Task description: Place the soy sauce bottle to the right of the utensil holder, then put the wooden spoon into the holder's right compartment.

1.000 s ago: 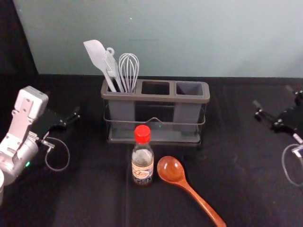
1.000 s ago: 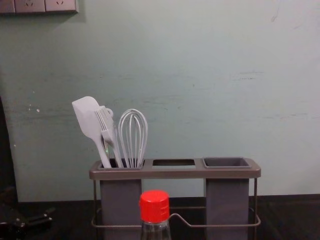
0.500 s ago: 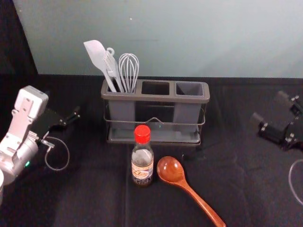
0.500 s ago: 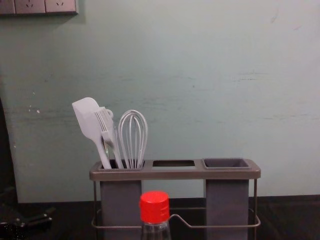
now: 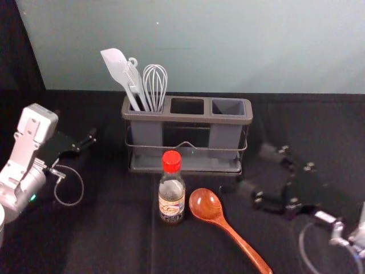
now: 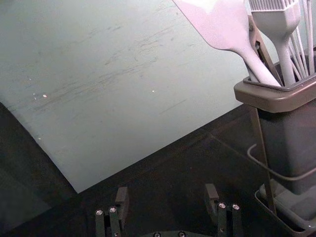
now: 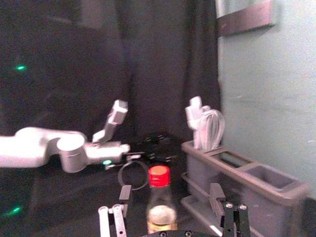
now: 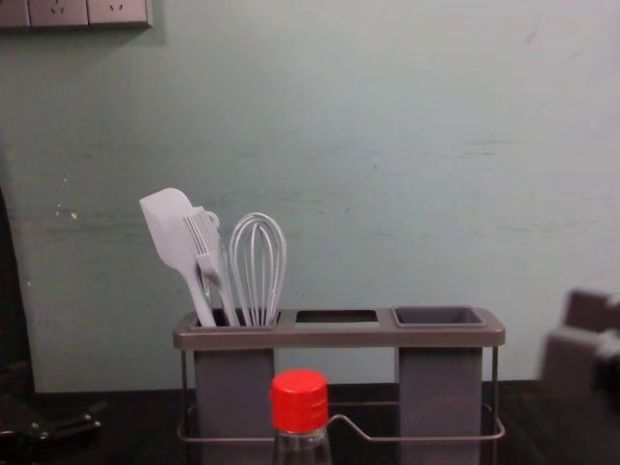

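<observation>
The red-capped clear glass bottle (image 5: 171,198) stands upright in front of the grey plastic holder (image 5: 147,135), beside the brown wooden spoon (image 5: 205,205). The right hand (image 5: 253,168), opened wide, is near the spoon; the left hand (image 5: 74,126), also opened, is parked at left.

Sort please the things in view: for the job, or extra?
For the job:
red-capped glass soy sauce bottle
brown wooden spoon
grey rectangular utensil holder
open right gripper, right of spoon

Extra:
white flat spatula
white bristle brush
white wire whisk
left gripper, parked left
</observation>
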Controlling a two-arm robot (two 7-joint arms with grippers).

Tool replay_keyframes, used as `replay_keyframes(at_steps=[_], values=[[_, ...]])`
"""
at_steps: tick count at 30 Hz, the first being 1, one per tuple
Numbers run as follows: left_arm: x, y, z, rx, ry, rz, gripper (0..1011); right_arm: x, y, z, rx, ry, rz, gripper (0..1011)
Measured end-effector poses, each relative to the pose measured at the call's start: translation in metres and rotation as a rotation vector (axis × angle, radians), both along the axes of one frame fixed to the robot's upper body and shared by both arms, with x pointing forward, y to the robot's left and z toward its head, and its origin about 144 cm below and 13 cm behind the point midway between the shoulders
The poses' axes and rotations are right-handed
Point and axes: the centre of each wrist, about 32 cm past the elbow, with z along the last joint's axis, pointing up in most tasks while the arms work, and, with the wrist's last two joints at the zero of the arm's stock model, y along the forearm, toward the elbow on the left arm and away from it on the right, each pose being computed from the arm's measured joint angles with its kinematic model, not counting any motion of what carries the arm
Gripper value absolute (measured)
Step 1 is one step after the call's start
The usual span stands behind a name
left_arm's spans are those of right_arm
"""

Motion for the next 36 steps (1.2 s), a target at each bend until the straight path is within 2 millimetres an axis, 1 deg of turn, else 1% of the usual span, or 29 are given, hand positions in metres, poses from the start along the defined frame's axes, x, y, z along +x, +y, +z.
replay_keyframes(at_steps=[3,4,8,11,17,20,27,36], values=[[0.000,0.000,0.000,0.000,0.000,0.000,1005,0.005,0.016,-0.004,-0.023,0.020,0.051,1002],[0.000,0.000,0.000,0.000,0.000,0.000,1005,0.005,0.016,-0.004,-0.023,0.020,0.051,1002],[0.000,0.000,0.000,0.000,0.000,0.000,1005,0.013,0.035,-0.009,-0.051,0.043,0.096,1002],[0.000,0.000,0.000,0.000,0.000,0.000,1005,0.016,0.039,-0.010,-0.058,0.048,0.103,1002],[0.000,0.000,0.000,0.000,0.000,0.000,1005,0.033,0.057,-0.014,-0.093,0.060,0.121,1003],[0.000,0.000,0.000,0.000,0.000,0.000,1005,0.038,0.062,-0.014,-0.101,0.061,0.120,1002],[0.000,0.000,0.000,0.000,0.000,0.000,1005,0.054,0.079,-0.011,-0.120,0.067,0.111,1002],[0.000,0.000,0.000,0.000,0.000,0.000,1005,0.070,0.094,-0.009,-0.137,0.077,0.097,1002]])
